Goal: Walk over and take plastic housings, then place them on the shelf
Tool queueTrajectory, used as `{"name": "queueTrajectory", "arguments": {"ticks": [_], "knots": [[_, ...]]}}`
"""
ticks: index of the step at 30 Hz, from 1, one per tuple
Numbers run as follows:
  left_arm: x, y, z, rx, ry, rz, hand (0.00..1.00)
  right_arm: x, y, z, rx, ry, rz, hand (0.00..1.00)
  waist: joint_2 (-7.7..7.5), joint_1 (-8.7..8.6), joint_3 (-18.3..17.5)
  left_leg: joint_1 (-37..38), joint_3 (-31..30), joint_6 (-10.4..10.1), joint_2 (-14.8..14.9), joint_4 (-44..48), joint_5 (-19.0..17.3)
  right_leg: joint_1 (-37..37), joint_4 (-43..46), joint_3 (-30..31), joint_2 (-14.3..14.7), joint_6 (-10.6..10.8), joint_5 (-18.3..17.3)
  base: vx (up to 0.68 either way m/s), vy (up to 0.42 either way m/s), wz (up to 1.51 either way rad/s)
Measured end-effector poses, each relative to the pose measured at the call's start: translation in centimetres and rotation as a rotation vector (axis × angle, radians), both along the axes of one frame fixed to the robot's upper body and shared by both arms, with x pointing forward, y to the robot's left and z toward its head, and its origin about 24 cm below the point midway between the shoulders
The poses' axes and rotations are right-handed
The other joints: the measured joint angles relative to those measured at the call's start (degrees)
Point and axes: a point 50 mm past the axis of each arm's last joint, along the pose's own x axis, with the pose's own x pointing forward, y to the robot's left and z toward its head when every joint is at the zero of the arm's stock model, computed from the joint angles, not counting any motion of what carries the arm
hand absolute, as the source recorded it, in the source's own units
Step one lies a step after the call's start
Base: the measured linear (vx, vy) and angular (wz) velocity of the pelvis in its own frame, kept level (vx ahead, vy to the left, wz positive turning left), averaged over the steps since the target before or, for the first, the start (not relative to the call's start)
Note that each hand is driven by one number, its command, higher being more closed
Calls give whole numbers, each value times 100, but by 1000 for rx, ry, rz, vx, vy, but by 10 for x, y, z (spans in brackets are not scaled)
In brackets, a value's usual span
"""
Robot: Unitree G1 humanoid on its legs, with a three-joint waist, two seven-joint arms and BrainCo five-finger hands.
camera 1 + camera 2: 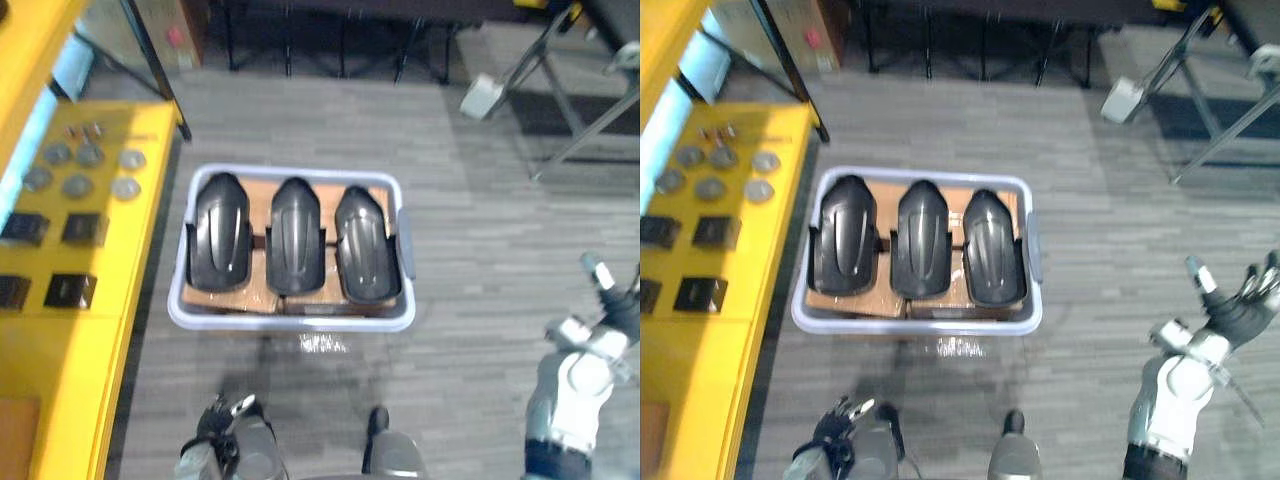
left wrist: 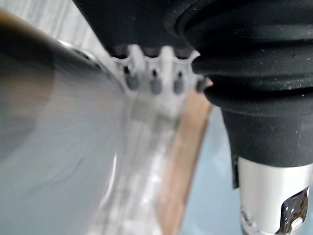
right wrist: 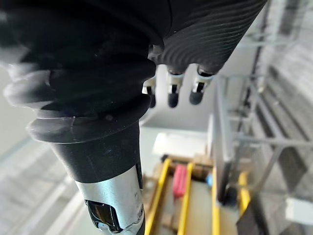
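Grey floor [image 1: 500, 330] open right of and before pale bin [image 1: 290, 322], yellow shelf [image 1: 100, 320] close by its left edge, three glossy black ridged plastic housings [image 1: 296, 236] abreast inside, left hand [image 1: 222, 418] and right hand [image 1: 1240, 308] loose-fingered, empty

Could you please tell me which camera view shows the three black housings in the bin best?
The left eye view: all three housings sit side by side in the pale bin, unobstructed. The right eye view matches it almost equally; both wrist views point elsewhere.

Bin [image 1: 290, 322] of housings [image 1: 296, 235] on grey floor [image 1: 480, 300]
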Motion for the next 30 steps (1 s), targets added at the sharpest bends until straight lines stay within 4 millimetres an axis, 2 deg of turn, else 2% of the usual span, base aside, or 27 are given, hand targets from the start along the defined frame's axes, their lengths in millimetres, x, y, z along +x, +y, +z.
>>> {"name": "queueTrajectory", "arguments": {"ticks": [1,2,3,4,6,9,11,15,18,24,30], "knots": [[6,0,3,8,-18,-9,0,15,-1,11,25,4,46,0,13,86,73,-209,-101,6,-2,109,-1,-131,1,-12,8,17,10,-121,62,24],[11,-1,6,13,-29,-16,0,34,-6,14,60,56,82,0,35,140,110,-394,-169,8,-5,188,0,-222,2,-37,21,20,11,-88,36,22],[12,-1,6,14,-32,-17,0,45,-9,14,82,97,101,0,45,191,115,-468,-225,9,-6,224,1,-266,2,-50,25,20,11,-100,29,42],[20,-5,9,19,-50,-38,0,71,-19,13,139,210,141,0,195,302,202,-645,-454,10,-55,305,1,-273,18,-191,38,20,11,-78,27,43],[26,-9,12,22,-71,-55,0,89,-21,10,162,308,184,0,308,429,256,-836,-624,15,-91,375,5,-349,43,-341,39,21,11,-68,21,34],[32,-13,14,20,-80,-69,0,97,-32,13,160,382,176,0,464,569,341,-1028,-789,39,-139,462,20,-448,173,-490,20,24,9,-45,27,26],[29,-14,9,23,-58,-77,0,104,-39,24,159,433,182,0,571,631,398,-1150,-891,70,-200,487,40,-534,257,-607,-17,25,7,-45,43,20],[22,-17,1,-8,-19,-64,0,109,-45,34,141,500,178,0,754,777,480,-1274,-1042,165,-272,478,109,-671,452,-775,-69,11,-50,-34,14,18],[21,-20,-1,-25,-11,-73,0,110,-44,29,129,540,193,0,760,864,478,-1319,-1072,160,-308,487,118,-714,575,-784,-121,33,-194,-17,-15,10],[21,-20,-1,-25,-17,-79,0,111,-41,24,56,616,206,0,768,854,474,-1298,-1068,207,-320,483,173,-762,701,-783,-159,5,-244,-25,-14,-2],[22,-21,0,-29,-29,-85,0,111,-32,0,-68,760,206,0,780,852,467,-1210,-1035,183,-329,432,215,-756,738,-772,-191,9,-249,-54,-6,-4]]}}
